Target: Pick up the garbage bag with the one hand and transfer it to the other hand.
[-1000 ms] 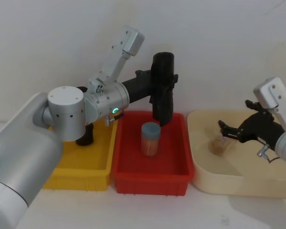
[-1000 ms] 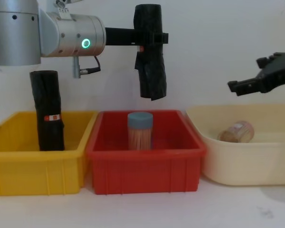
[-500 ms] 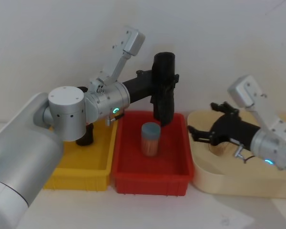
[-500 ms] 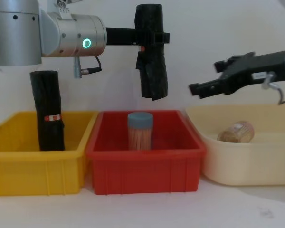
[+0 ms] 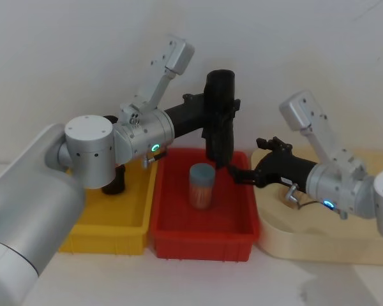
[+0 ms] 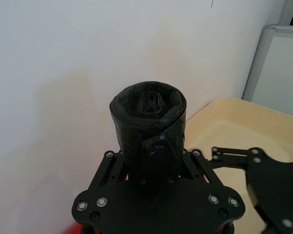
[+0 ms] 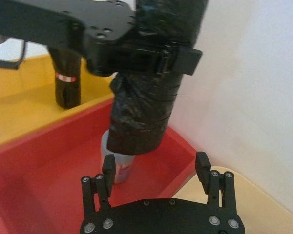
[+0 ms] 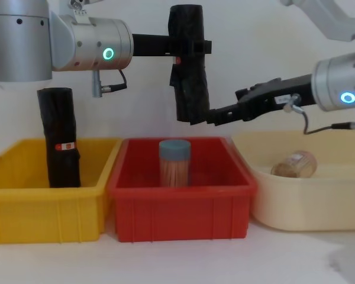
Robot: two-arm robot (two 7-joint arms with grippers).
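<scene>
Above the red bin (image 8: 177,213), the garbage bag (image 8: 189,89) hangs upright in the air. The left gripper (image 8: 189,46) pinches it near its top, jaws pressed on it from both sides. The right gripper (image 7: 155,168) sits at the bag's four o'clock in the chest view, fingers spread wide and aimed at the roll's lower end. The tips are just beside it, and you cannot tell whether they touch.

Watch that lower end. It looks crinkled and partly unrolled, so if you close there you risk catching only a flap of plastic. The roll could then slide out once the left gripper lets go. A drop would likely land on the jar with the blue lid (image 8: 174,163), which stands in the red bin at the bag's six o'clock, and could tip it. Pushing in before you close could also twist the roll in the left gripper.

At the red bin's nine o'clock, the yellow bin (image 8: 47,219) holds a second black roll (image 8: 59,139), upright. At three o'clock, the cream tub (image 8: 307,207) holds a small jar (image 8: 294,164) on its side.
</scene>
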